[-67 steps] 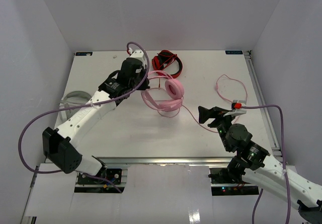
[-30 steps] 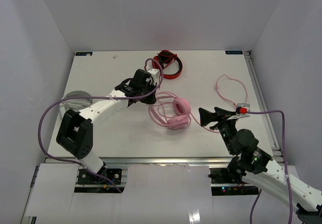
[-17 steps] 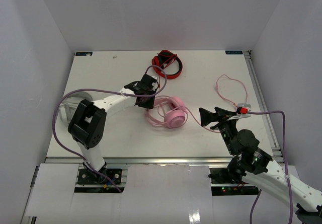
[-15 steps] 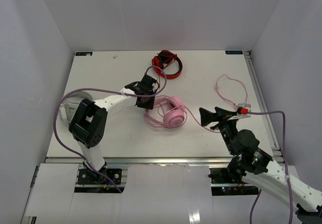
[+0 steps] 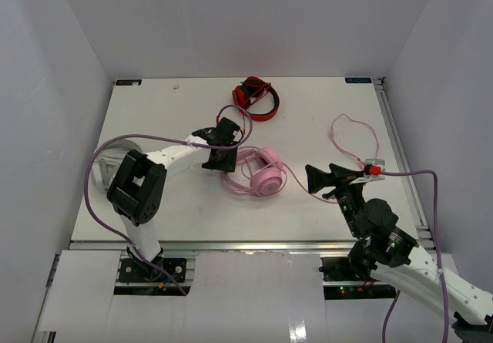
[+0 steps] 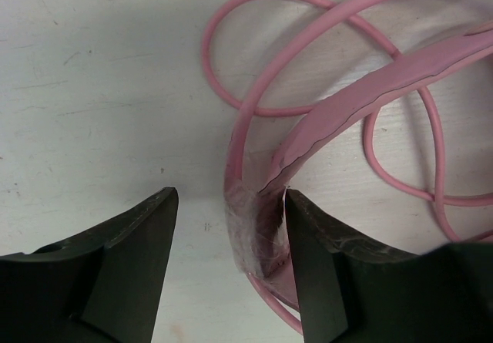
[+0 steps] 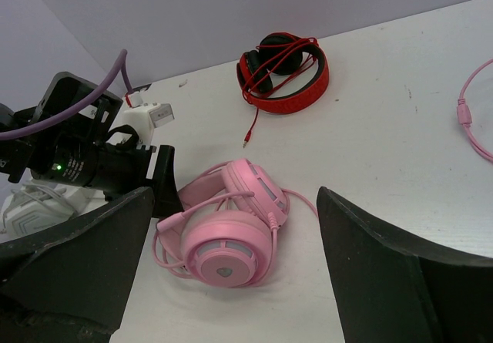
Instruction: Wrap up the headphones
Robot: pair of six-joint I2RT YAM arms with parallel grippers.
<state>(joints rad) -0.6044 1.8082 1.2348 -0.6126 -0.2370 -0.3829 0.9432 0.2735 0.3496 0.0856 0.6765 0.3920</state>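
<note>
One pair of pale pink headphones (image 5: pixel 258 172) lies near the middle of the table (image 5: pixel 146 112), ear cups side by side, with thin pink cable looped around them. The left arm stretches low across the table from its base, and the left gripper (image 5: pixel 218 152) is down at the headband's left end. In the wrist view its fingers (image 6: pixel 131 258) stand apart astride the headband (image 6: pixel 370 100), which lies close against one finger with a gap to the other; nothing is clamped. The right gripper (image 5: pixel 310 179) hovers just right of the headphones, jaws wide and empty. A loose cable (image 5: pixel 356 131) trails toward the right edge. Red-and-black headphones (image 5: pixel 256 99) lie near the far edge. Bare tabletop lies along the near side.
</note>
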